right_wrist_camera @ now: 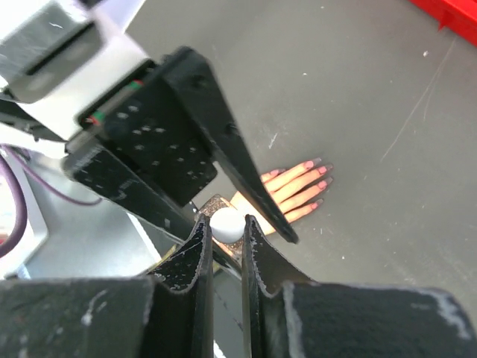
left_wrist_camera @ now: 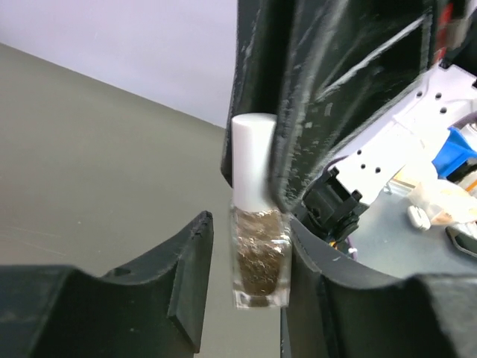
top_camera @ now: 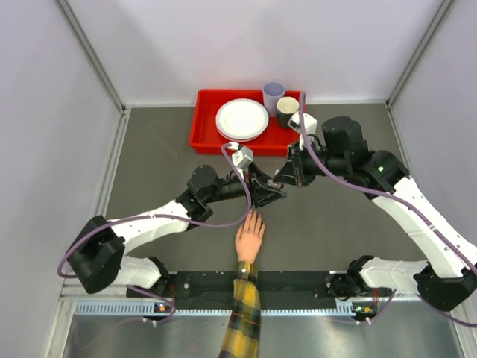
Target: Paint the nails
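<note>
A peach hand point(top_camera: 250, 237) in a plaid sleeve point(top_camera: 242, 321) lies palm down near the table's front edge. Its nails point(right_wrist_camera: 322, 171) look pink and point away from the arms. Just above the fingertips hangs a small clear bottle point(left_wrist_camera: 259, 257) of gold glitter polish with a white cap point(left_wrist_camera: 252, 160). My right gripper point(right_wrist_camera: 225, 224) is shut on that cap point(right_wrist_camera: 226, 224). My left gripper point(left_wrist_camera: 250, 231) stands open around the glass body. Its right finger touches the glass; the left finger point(left_wrist_camera: 190, 276) is apart from it. Both grippers meet above the hand point(top_camera: 274, 188).
A red tray point(top_camera: 205, 123) sits at the back with a white plate point(top_camera: 241, 119), a lilac cup point(top_camera: 273, 95) and a dark cup point(top_camera: 287, 110). Grey walls close in the left, right and far sides.
</note>
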Available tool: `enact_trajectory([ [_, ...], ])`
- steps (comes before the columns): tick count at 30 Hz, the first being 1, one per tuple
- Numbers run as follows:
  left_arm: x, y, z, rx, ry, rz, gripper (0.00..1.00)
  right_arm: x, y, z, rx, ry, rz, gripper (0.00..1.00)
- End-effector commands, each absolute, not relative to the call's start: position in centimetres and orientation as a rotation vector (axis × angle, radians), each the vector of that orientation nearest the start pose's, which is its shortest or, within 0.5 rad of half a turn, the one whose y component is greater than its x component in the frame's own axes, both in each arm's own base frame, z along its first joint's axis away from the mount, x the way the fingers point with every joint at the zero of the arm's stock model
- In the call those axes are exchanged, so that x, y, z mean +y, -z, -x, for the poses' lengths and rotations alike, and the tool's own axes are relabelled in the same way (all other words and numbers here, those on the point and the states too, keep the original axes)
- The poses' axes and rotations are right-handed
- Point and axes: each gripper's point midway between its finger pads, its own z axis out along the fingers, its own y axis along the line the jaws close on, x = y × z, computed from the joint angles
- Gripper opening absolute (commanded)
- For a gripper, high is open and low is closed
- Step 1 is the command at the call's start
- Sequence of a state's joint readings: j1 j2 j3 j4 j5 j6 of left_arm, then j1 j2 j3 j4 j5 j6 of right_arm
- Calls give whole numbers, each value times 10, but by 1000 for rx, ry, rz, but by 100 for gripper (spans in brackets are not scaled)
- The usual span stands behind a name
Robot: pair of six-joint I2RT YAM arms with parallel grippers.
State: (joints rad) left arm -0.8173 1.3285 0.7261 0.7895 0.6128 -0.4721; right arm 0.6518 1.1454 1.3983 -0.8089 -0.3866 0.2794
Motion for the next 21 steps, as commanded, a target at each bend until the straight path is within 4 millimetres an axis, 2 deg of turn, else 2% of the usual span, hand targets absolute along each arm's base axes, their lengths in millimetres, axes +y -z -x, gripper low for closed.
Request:
enact_trajectory([
  [1, -370, -308, -186, 1283, 1409, -871, 46, 251, -338, -197, 2068, -865, 755, 0],
  [5, -371, -304, -186, 1309, 1392, -904, 43, 247, -335, -199, 2080, -818, 756, 0],
  [9, -368, -307, -183, 1301, 1395, -909, 47, 239, -332, -201, 2082, -743, 786, 0],
  [21, -375, -311, -185, 1285, 1437, -897, 47, 249, -338, -200, 2053, -801, 772, 0],
])
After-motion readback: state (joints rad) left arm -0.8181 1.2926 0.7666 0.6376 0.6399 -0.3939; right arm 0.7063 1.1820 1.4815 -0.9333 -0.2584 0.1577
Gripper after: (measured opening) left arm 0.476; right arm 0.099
